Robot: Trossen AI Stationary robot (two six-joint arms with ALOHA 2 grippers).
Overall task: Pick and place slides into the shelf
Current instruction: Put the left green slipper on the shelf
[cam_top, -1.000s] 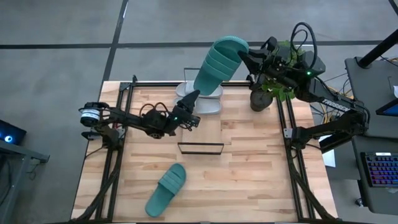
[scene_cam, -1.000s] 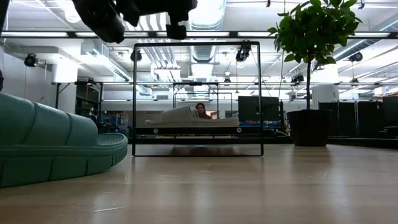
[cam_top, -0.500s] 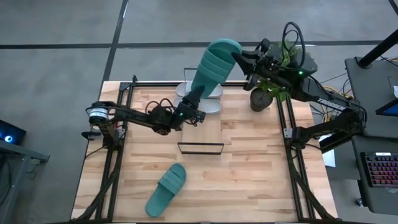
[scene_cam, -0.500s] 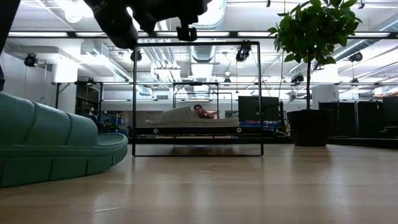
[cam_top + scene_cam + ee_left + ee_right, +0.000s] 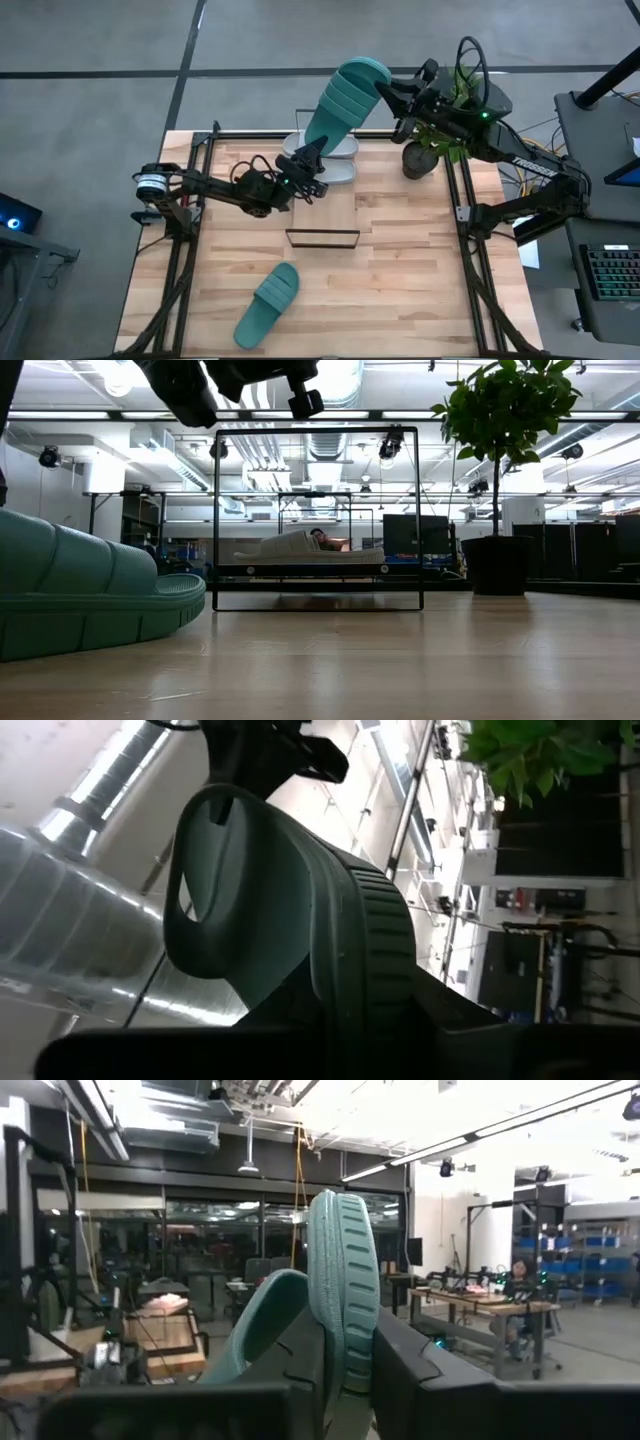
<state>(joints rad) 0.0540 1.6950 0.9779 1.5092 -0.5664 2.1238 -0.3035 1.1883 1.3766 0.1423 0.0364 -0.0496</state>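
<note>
A teal slide hangs tilted in the air over the table's far edge, held between both grippers. My right gripper is shut on its upper, far end. My left gripper is shut on its lower end. The slide fills the left wrist view and shows edge-on in the right wrist view. A second teal slide lies sole-down near the front edge. Pale grey slides lie on the shelf, a black wire frame in the low view. My left gripper pinches the slide's lower end between its two fingers, coming slanting upward from the table's left. The slide rises away from the fingers, clear of the table. My right gripper pinches the upper end of the sole between its two fingers, one on each face. It comes about level from the table's right. The slide stands on edge in the hold, strap to one side, lifted clear.
A potted plant stands at the far right corner, close under my right arm, and rises tall in the low view. The black table frame runs along the left and right edges. Bare wood lies to the right of the shelf.
My left gripper has rolled about its own axis, edged toward the held slide's lower end and shut on it. The slide stays aloft in my right gripper, tilted as before.
</note>
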